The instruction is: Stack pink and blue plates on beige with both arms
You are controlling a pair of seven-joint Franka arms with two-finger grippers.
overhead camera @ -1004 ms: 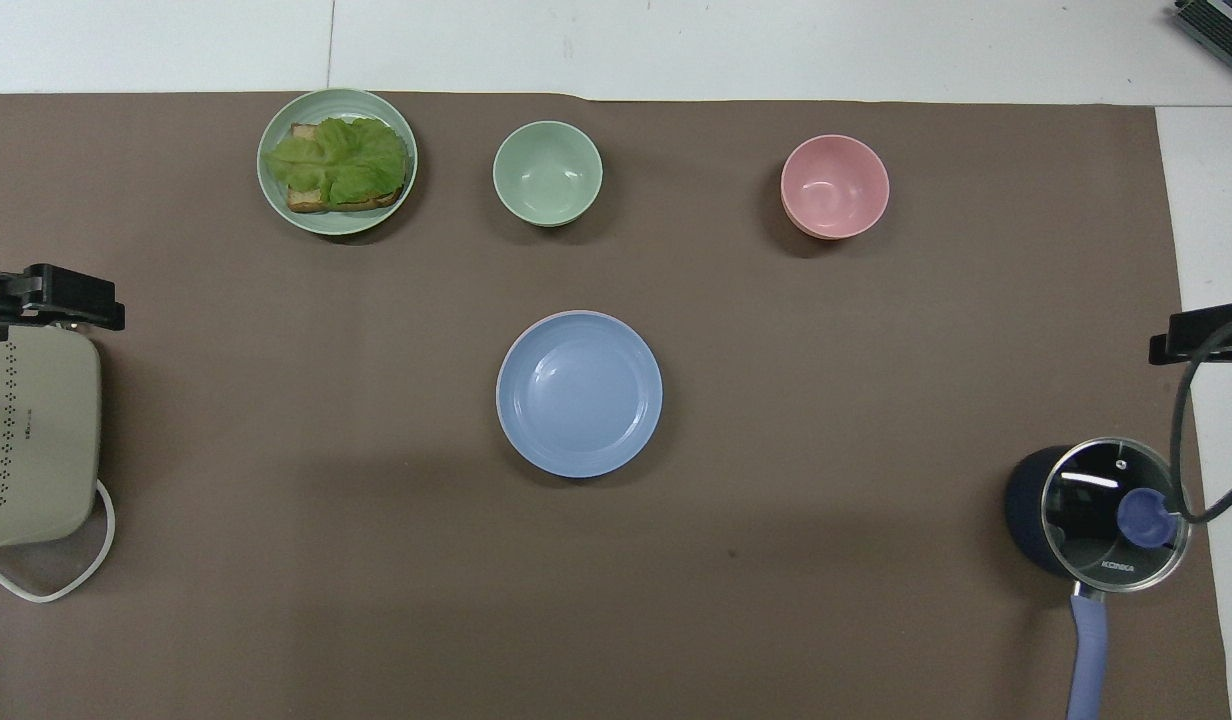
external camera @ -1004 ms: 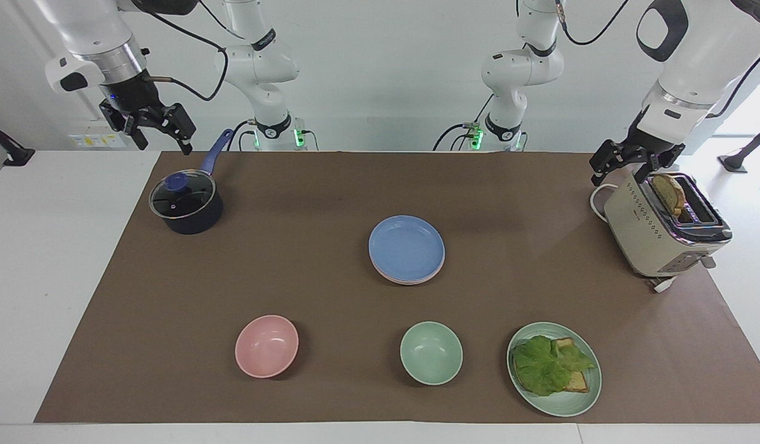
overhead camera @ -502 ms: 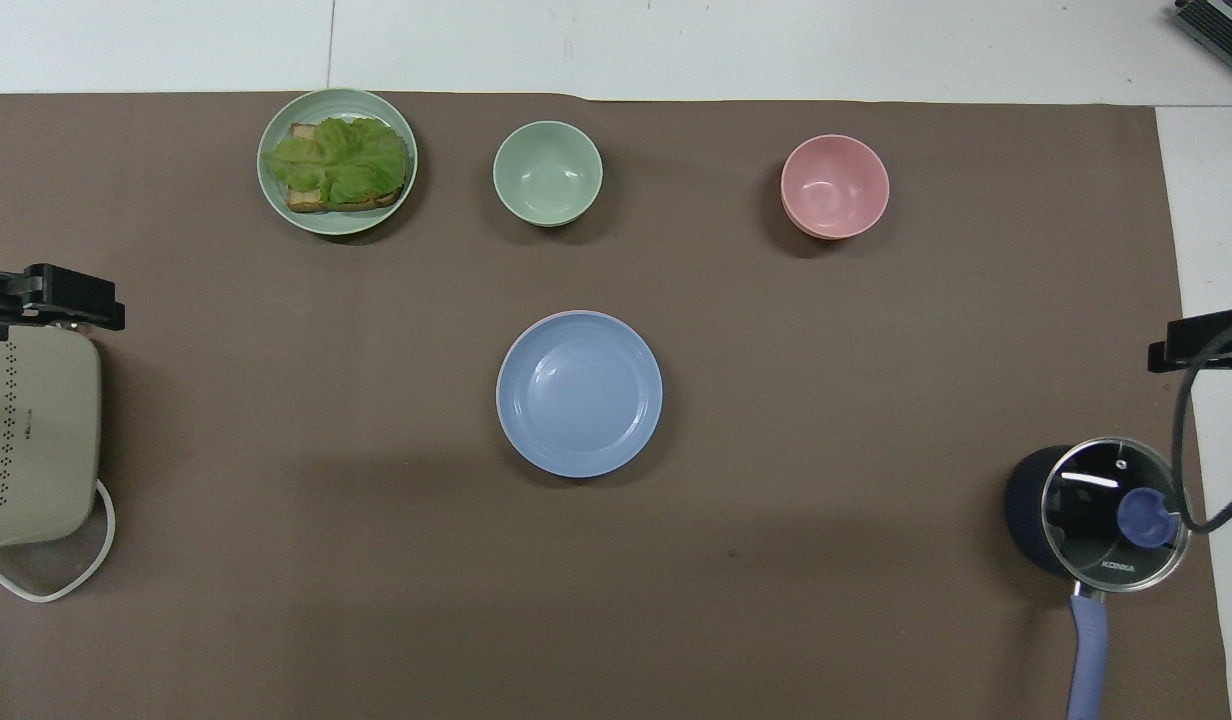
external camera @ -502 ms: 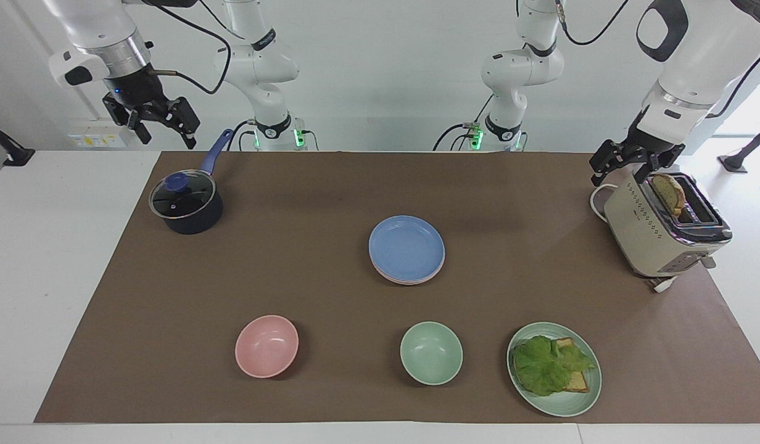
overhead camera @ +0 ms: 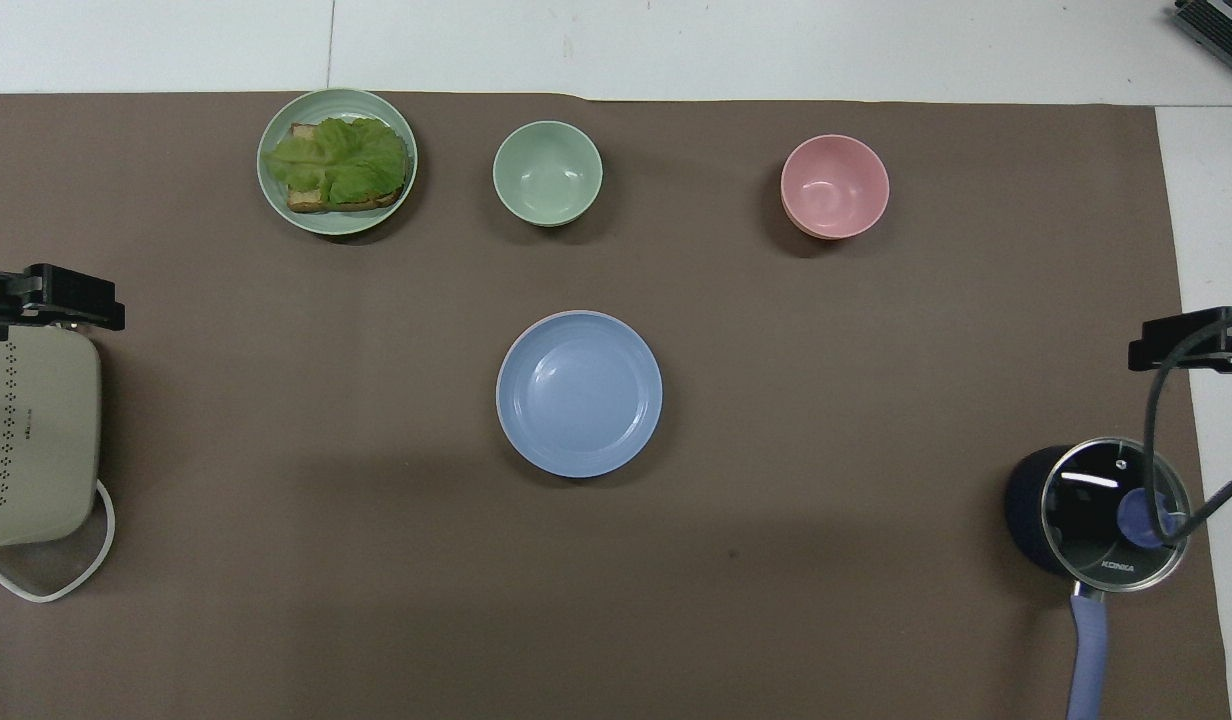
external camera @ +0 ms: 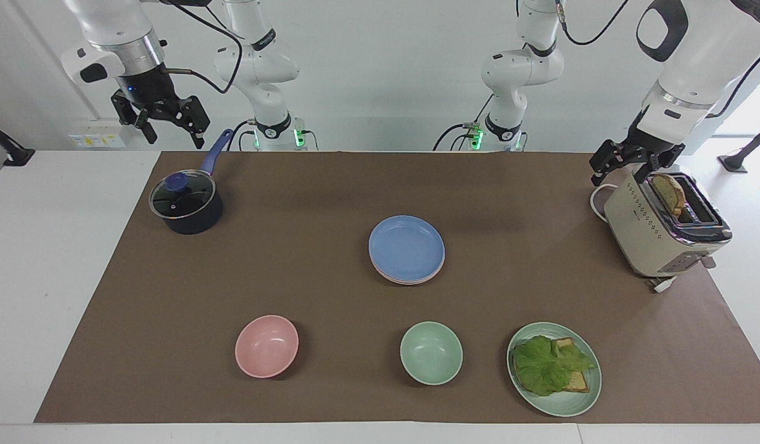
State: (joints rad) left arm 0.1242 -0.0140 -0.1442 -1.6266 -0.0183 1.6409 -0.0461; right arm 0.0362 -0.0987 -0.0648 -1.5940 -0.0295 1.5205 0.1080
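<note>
In the middle of the brown mat a blue plate (external camera: 406, 246) (overhead camera: 579, 392) lies on top of a pink plate (external camera: 409, 281), of which only a thin rim shows. The beige plate is hidden from both views. My right gripper (external camera: 173, 136) (overhead camera: 1188, 340) hangs open and empty in the air beyond the pot, on the side away from its handle. In the air near the toaster's end away from me my left gripper (external camera: 620, 174) (overhead camera: 46, 298) is open and empty too.
A dark lidded pot (external camera: 185, 206) stands at the right arm's end and a beige toaster (external camera: 660, 231) holding bread at the left arm's end. Farther out than the plates stand a pink bowl (external camera: 266, 345), a green bowl (external camera: 430, 353) and a green plate (external camera: 586, 401) with lettuce and bread.
My right gripper has risen a little and drifted toward the table's middle, beyond the pot, on the side away from its handle. The left arm and the plates have not moved.
</note>
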